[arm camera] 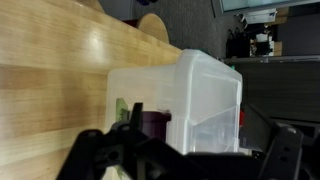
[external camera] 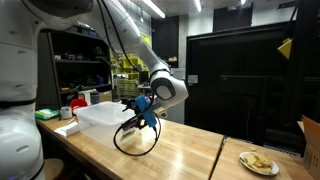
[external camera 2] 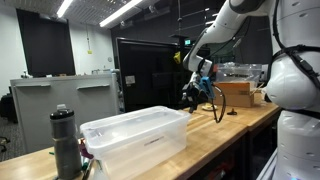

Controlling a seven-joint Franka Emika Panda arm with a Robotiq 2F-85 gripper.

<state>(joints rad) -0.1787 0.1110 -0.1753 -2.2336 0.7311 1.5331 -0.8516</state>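
Observation:
In both exterior views my gripper hangs well above the wooden table, open, with nothing between its fingers. It points toward a clear plastic bin a short way off. In the wrist view the bin fills the middle, and my gripper frames it from the bottom edge, its dark fingers spread wide. A dark bottle stands beside the bin's far side. A black cable loop dangles from the wrist onto the table.
A plate with food lies near the table's corner, beside a cardboard box. Green and red items sit behind the bin. A black cabinet stands beyond the table.

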